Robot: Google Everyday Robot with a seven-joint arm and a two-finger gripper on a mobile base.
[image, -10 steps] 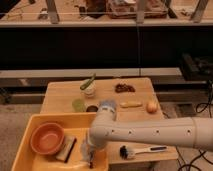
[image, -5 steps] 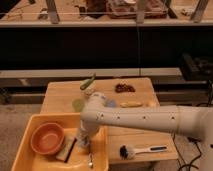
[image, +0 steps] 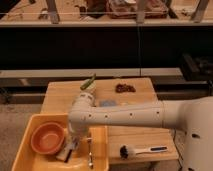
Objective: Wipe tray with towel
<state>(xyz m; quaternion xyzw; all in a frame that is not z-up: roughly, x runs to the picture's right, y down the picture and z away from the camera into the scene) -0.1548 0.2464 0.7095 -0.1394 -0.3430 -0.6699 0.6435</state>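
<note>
The yellow-orange tray (image: 24, 150) lies at the table's front left corner. My gripper (image: 75, 143) hangs down inside it from the white arm (image: 125, 116), just right of a round orange bowl (image: 47, 138) and directly over a thick beige pad (image: 65, 152). I cannot make out the towel; the gripper and wrist hide whatever is under them. A pale blue-white patch (image: 107, 103) shows on the table behind the arm, and I cannot tell what it is.
A metal utensil (image: 90, 154) lies in the tray's right part. A dark brush with a white and blue handle (image: 140, 149) lies on the wooden table (image: 142, 135). A green item (image: 89, 83) and a brown heap (image: 125, 88) sit at the back.
The arm has swung left. The gripper went from the tray's right side further into the tray, toward the bowl and over the pad.
</note>
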